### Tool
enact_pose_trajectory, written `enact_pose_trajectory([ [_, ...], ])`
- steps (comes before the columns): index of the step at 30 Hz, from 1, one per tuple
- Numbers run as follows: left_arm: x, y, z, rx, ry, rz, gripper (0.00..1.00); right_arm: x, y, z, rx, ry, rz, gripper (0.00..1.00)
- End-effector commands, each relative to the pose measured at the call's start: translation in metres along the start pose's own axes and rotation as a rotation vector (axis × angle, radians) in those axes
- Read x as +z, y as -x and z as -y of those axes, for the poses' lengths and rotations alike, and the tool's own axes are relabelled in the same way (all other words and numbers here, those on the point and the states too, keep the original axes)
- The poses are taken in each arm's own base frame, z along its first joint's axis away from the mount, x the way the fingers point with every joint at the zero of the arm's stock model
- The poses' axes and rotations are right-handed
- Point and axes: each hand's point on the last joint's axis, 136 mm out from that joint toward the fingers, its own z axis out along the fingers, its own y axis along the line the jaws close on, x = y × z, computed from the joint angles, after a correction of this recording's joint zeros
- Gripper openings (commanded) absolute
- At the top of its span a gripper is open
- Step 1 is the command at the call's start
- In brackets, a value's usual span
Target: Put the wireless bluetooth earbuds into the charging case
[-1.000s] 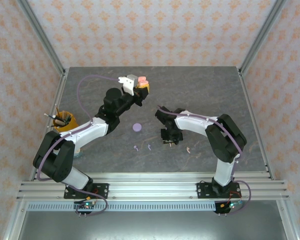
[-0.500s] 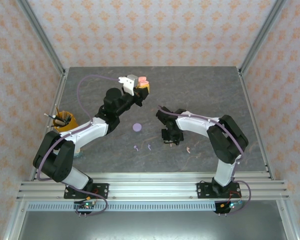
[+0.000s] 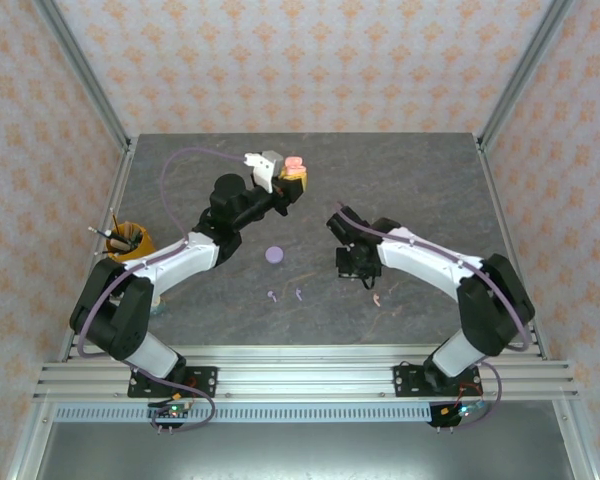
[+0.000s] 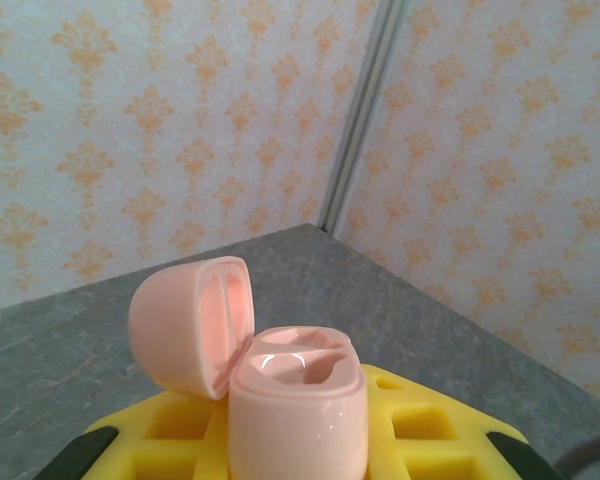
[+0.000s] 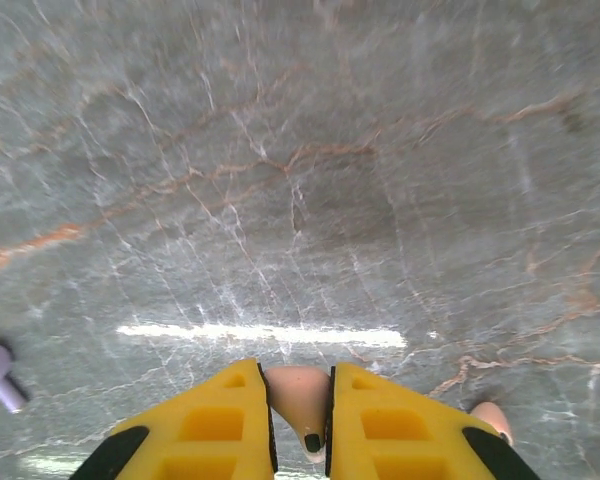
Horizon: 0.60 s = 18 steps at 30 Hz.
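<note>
The right claw point(image 5: 298, 375) is clenched on a pink earbud point(image 5: 296, 398), and its arm point(image 3: 430, 262) stretches low over the middle of the tabletop point(image 3: 420, 180), claw pointing down. The left claw point(image 3: 288, 178), on an arm extended toward the far side, grips a pink case point(image 4: 295, 405) with its lid tipped back. A second pink earbud point(image 3: 377, 298) lies just beside the right claw, while two purple earbuds point(image 3: 272, 296) and a purple case point(image 3: 274, 254) lie between the arms.
</note>
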Motion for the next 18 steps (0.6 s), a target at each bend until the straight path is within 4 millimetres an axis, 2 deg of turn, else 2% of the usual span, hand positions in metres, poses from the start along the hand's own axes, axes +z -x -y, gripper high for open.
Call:
enact_pose_trajectory([
  [1, 0.003, 0.015, 0.012, 0.037, -0.086, 0.028, 0.0, -0.036, 0.025, 0.008, 0.02, -0.02, 0.116, 0.16],
  [6, 0.003, 0.011, 0.023, 0.045, -0.152, 0.019, 0.0, -0.09, 0.058, 0.007, 0.022, 0.022, 0.241, 0.17],
  [14, 0.003, 0.02, 0.036, 0.084, -0.219, 0.057, 0.0, -0.189, 0.125, 0.006, 0.063, 0.13, 0.485, 0.17],
  [18, 0.009, 0.024, 0.045, 0.119, -0.245, 0.094, 0.0, -0.232, 0.155, 0.001, 0.091, 0.209, 0.591, 0.17],
])
